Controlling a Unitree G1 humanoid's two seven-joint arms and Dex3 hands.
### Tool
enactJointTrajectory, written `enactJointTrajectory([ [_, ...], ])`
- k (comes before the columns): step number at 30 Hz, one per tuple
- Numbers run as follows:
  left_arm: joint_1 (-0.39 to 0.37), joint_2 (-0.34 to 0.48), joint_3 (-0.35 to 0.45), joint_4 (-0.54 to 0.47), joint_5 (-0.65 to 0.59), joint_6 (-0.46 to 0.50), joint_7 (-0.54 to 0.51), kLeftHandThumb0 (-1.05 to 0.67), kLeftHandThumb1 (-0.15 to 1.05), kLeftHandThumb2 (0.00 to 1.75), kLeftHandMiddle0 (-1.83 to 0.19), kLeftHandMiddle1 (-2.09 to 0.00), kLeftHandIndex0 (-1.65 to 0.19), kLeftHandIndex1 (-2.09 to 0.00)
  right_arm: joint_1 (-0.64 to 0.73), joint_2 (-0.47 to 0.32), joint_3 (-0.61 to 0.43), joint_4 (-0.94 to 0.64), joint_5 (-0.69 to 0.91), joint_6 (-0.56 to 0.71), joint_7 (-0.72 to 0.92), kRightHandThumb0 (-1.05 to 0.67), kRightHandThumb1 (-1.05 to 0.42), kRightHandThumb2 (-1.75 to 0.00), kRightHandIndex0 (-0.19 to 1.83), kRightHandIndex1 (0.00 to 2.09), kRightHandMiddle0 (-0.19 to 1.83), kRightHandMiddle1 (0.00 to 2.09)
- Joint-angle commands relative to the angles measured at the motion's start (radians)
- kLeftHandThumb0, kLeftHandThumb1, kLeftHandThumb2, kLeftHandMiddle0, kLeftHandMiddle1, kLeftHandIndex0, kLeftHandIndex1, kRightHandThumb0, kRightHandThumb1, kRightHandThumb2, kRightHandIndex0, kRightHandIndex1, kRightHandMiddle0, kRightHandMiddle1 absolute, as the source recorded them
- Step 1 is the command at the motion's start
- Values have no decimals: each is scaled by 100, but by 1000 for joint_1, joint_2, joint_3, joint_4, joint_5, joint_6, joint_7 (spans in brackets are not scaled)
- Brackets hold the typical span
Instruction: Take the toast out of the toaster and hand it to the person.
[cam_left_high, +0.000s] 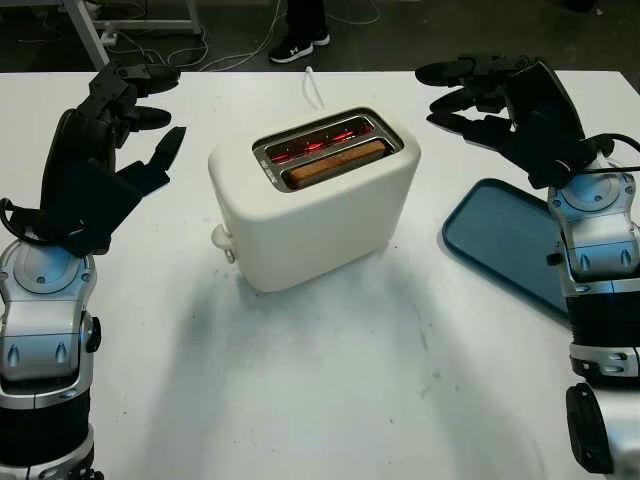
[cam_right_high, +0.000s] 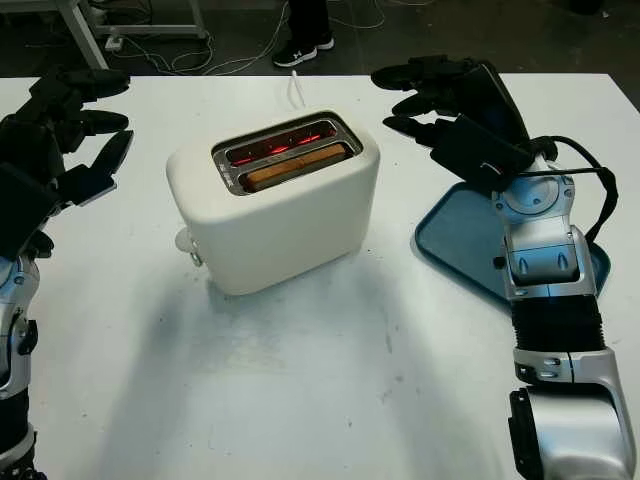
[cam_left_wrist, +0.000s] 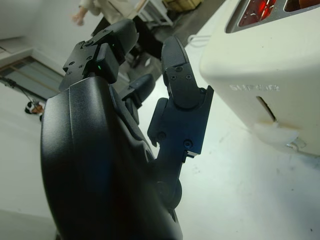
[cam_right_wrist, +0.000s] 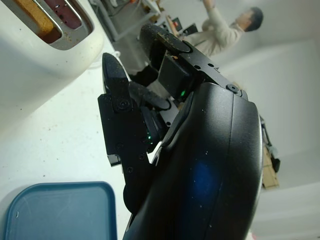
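A cream toaster stands in the middle of the white table, its slots glowing red inside. A brown slice of toast sits low in the nearer slot, its top edge about level with the rim. My left hand hovers open to the left of the toaster, a hand's width away. To the toaster's right, my right hand is raised above the table, open and holding nothing. A person stands beyond the far edge of the table; their legs and shoes are at the back.
A blue tray lies flat on the table under my right forearm. A white cable runs from behind the toaster toward the far edge. Table legs and cables crowd the floor at the back left.
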Motion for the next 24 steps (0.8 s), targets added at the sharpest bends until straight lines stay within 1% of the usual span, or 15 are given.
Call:
enactJointTrajectory([
  [1, 7, 1, 4, -21, 4, 10, 9, -38, 92, 53, -5, -109, -14, -76, 14, -6, -5, -5, 7, -10, 0, -20, -92, -11, 68, 59, 84, 0],
  [4, 7, 2, 5, -20, 5, 10, 9, -36, 92, 54, -5, -108, -14, -76, 13, -7, -3, 2, 1, -24, -4, -20, -92, -10, 68, 59, 84, 0],
  [9, 5, 3, 5, -14, -3, 4, 3, -37, 92, 55, -6, -107, -14, -75, 12, -3, -4, -2, 0, -3, -5, -22, -92, -9, 70, 61, 84, 0],
  [18, 2, 3, -2, -21, 4, 21, 6, -39, 92, 53, -6, -107, -15, -74, 10, -3, -7, -1, 7, -4, 0, -22, -92, -9, 69, 61, 84, 0],
  [24, -4, 3, 1, -8, -5, 9, 1, -38, 92, 54, -6, -106, -16, -74, 8, -8, 0, 1, -6, -11, -2, -24, -92, -9, 68, 60, 85, 1],
])
